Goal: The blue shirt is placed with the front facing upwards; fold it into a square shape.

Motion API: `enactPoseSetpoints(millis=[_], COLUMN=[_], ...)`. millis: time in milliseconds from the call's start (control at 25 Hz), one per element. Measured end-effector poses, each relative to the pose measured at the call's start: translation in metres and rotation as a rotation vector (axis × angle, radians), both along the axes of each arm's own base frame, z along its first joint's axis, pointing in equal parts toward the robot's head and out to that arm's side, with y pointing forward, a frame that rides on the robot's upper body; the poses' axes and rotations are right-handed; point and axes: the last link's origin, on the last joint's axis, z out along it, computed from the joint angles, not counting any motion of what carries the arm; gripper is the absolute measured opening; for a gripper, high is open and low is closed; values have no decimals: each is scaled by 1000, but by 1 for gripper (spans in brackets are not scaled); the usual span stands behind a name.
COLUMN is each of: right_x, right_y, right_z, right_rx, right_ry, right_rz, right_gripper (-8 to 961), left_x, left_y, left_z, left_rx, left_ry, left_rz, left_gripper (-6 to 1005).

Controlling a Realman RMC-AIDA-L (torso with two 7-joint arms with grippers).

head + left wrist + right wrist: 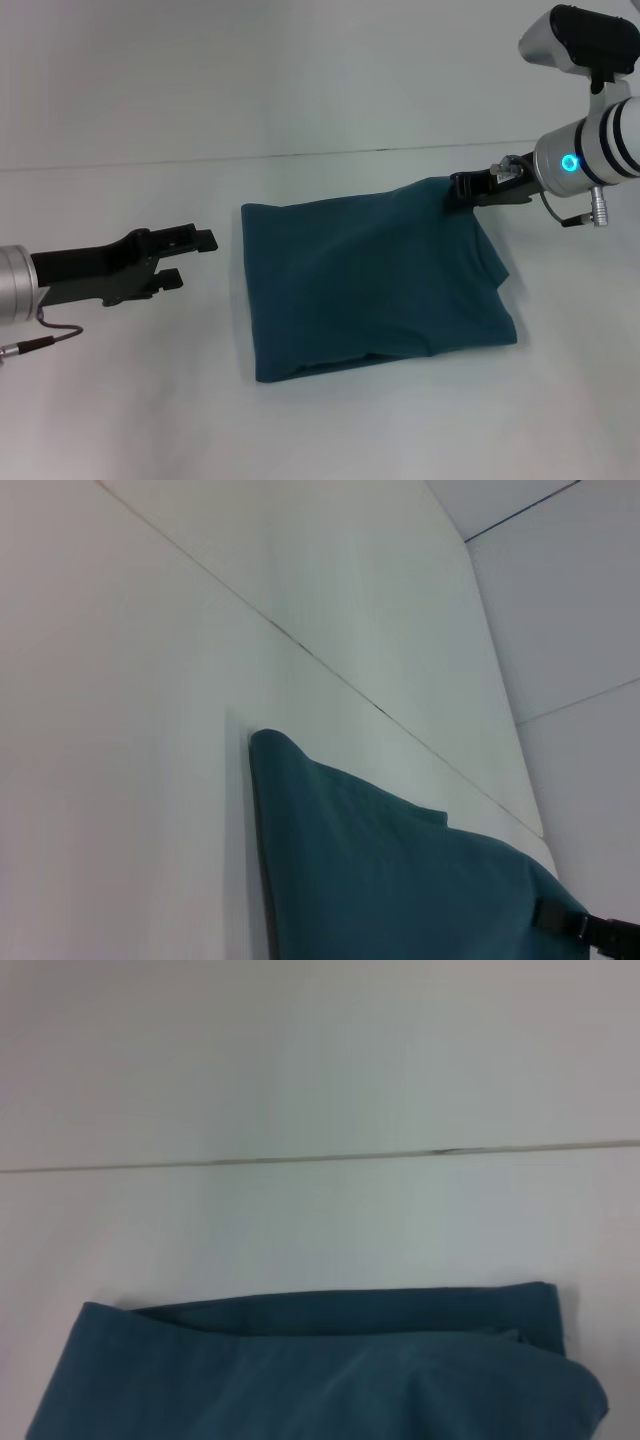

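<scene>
A: Item one, left gripper [190, 256]?
B: Fingers parted, empty, near the shirt's left edge.
A: Item two, blue shirt [370, 290]?
B: Lay folded mid-table [120, 420], plain side up. Likely light, limp cotton; best taken at corners.
A: Item three, right gripper [462, 192]?
B: Pinched the far right corner.

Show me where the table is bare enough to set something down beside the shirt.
Bare table lies along the blue shirt's near edge, and a wide strip behind its far edge. Crowded: the far right corner, where the right gripper holds the cloth, and the left side, where the left gripper hovers open.
</scene>
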Motion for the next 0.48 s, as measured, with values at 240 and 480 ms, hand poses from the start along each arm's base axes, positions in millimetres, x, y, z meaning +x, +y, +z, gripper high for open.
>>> enactPoseSetpoints(millis=[240,480], right_x=[3,8], right_y=[5,9], right_z=[3,8], right_rx=[33,70], right_ry=[-44,-68], right_rz=[5,-7], right_gripper=[115,232], left_x=[-1,-3], left_y=[-1,-1], left_z=[0,1], left_rx=[0,5], left_ry=[-1,-4], left_rz=[3,8], left_gripper=[888,888])
